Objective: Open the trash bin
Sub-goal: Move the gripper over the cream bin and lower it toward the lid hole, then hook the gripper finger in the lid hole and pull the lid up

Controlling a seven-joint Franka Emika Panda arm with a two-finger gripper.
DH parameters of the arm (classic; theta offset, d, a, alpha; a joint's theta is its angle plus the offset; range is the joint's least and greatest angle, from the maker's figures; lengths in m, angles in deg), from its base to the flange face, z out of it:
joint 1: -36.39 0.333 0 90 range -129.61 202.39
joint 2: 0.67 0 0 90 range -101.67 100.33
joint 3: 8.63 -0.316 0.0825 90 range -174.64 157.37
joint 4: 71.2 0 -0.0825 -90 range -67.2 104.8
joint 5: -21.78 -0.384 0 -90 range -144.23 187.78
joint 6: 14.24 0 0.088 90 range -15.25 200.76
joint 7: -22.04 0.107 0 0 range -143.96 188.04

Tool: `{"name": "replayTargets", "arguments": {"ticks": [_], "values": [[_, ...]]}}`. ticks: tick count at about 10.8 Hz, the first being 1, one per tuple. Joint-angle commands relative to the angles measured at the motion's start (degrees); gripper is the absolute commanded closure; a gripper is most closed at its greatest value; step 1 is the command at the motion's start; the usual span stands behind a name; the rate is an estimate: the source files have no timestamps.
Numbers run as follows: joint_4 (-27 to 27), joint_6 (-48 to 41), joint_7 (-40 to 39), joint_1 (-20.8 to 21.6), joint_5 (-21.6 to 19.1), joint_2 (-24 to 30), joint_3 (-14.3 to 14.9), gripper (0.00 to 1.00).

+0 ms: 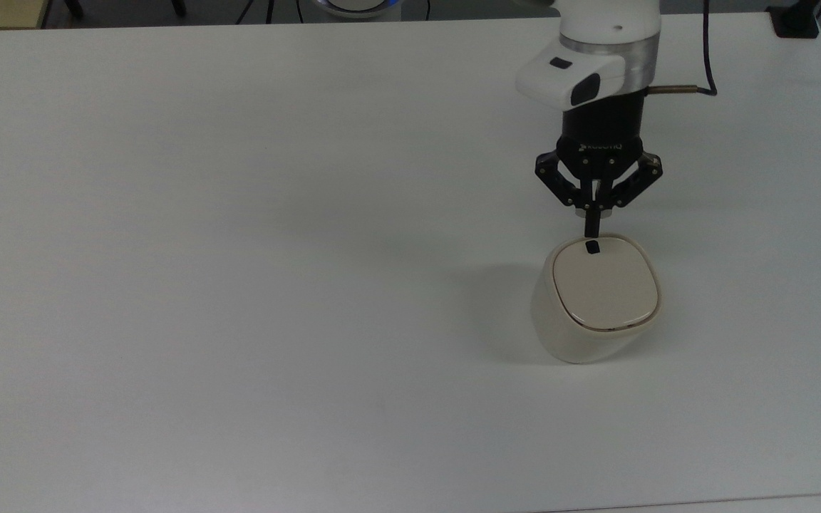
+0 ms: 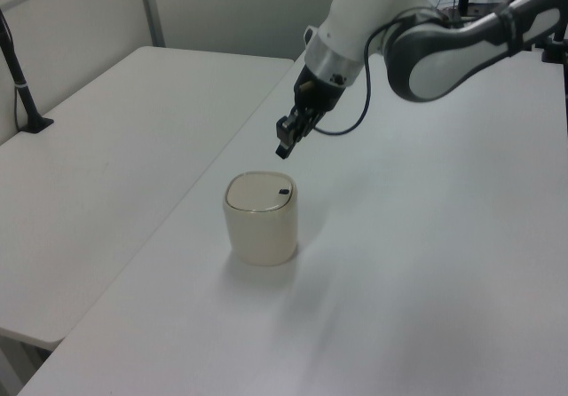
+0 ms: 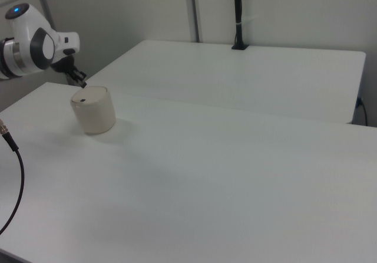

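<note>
The cream-white trash bin (image 1: 596, 306) stands upright on the white table (image 1: 239, 249) with its flat lid (image 1: 606, 288) down. A small black latch mark (image 1: 592, 246) sits at the lid's edge nearest the arm. My gripper (image 1: 591, 229) hangs just above that edge, shut, its two black fingers pressed together into one thin tip. In the left view the gripper (image 2: 282, 151) hovers a short way above the bin (image 2: 260, 218), apart from the lid. In the right view the gripper (image 3: 84, 84) sits right over the bin (image 3: 93, 109).
A second white table (image 2: 115, 147) adjoins on the left view's left, with a black post (image 2: 22, 85) clamped to it. A black cable (image 1: 703, 64) trails from the wrist. A black clamp (image 1: 795, 21) sits at the top view's upper right table corner.
</note>
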Motion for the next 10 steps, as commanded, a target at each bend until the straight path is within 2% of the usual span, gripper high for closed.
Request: {"name": "replayTargets", "arguments": {"ticks": [1,4,7,10], "values": [[0.3,2.16,4.11,0.13,2.99,-1.95,-1.5,1.0],[0.92,2.24,4.63,0.83,3.77,-3.62,-1.85,1.0],[0.83,2.33,8.93,1.35,8.68,-5.47,-1.94,1.0],[0.48,1.63,9.21,0.66,8.88,-3.03,-2.03,1.0]]}}
